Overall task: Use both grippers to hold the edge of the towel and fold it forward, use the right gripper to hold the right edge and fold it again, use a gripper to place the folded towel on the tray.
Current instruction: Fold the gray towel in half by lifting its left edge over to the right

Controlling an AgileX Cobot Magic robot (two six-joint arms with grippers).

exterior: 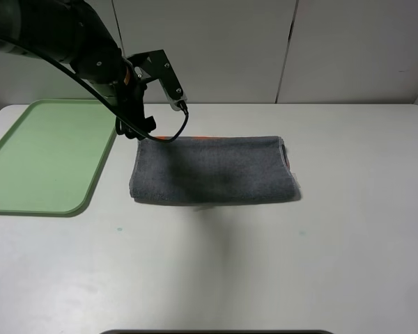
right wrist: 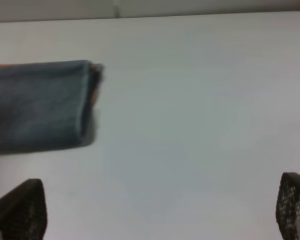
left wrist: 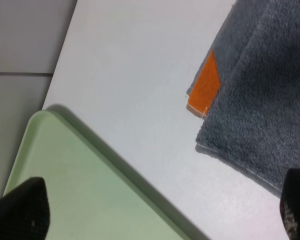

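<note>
Towel (exterior: 212,170) folded once, mid worktop (exterior: 348,250), long axis L-R. Its right edge (exterior: 288,165) faces the right fingers (right wrist: 20,212): spread, empty, off that end, not touching, so right arm is nearer for fold 2. Left fingers (left wrist: 20,210) spread, empty, by far-left corner near tray (exterior: 49,156).

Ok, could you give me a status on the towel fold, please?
Left claw open over far left corner of towel. Right claw open, clear of towel. Towel folded once, beside tray. Nothing in the way.
</note>
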